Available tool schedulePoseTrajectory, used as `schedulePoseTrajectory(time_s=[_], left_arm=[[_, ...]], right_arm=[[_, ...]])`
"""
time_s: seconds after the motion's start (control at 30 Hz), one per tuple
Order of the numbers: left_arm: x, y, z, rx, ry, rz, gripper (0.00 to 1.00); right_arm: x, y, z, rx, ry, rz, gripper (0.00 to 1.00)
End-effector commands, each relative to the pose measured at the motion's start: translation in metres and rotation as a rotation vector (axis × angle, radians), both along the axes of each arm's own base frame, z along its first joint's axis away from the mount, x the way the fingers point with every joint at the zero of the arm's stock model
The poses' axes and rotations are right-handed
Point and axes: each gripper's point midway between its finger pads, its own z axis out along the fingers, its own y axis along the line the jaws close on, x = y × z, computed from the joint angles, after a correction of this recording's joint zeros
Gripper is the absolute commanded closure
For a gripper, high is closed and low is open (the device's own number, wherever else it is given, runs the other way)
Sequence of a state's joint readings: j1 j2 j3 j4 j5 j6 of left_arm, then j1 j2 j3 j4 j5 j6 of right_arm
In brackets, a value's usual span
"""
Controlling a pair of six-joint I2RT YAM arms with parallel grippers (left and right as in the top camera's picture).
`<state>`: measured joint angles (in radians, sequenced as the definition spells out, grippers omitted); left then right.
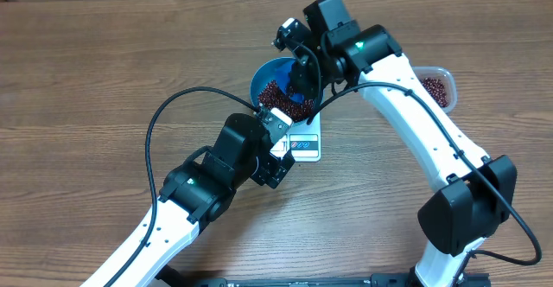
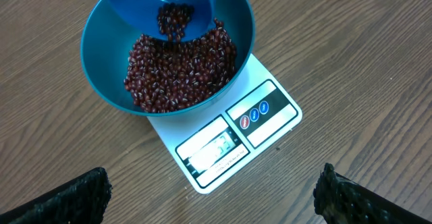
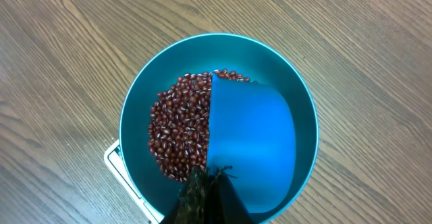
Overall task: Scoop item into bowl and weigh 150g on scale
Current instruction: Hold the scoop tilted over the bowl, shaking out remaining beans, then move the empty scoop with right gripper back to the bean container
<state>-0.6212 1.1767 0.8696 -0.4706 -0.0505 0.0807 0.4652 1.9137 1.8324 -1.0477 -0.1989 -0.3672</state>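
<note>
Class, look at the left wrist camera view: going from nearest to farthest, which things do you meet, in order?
Left gripper's black fingers → small flat white rectangular scale → round glossy blue bowl holding dark red-brown beans → small blue scoop tipped over the bowl's far side.

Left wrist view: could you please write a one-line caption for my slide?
A tilted blue scoop holding red-brown beans hangs over the bean-filled blue bowl on the white kitchen scale.

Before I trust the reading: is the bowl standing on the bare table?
No, the bowl sits on the white scale, with beans inside.
</note>
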Motion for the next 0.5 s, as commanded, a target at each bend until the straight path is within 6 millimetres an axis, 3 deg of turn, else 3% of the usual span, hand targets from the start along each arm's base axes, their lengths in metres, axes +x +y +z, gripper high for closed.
schedulePoseTrajectory(time_s=[0.0, 0.47], left_arm=[[0.001, 0.001, -0.004, 0.013, 0.001, 0.007, 0.01], [0.001, 0.002, -0.004, 0.013, 0.001, 0.007, 0.00]], right_arm=[[-0.001, 0.000, 0.036, 0.105, -0.037, 0.012, 0.96], [0.005, -0.011, 0.041, 0.186, -0.004, 0.002, 0.96]])
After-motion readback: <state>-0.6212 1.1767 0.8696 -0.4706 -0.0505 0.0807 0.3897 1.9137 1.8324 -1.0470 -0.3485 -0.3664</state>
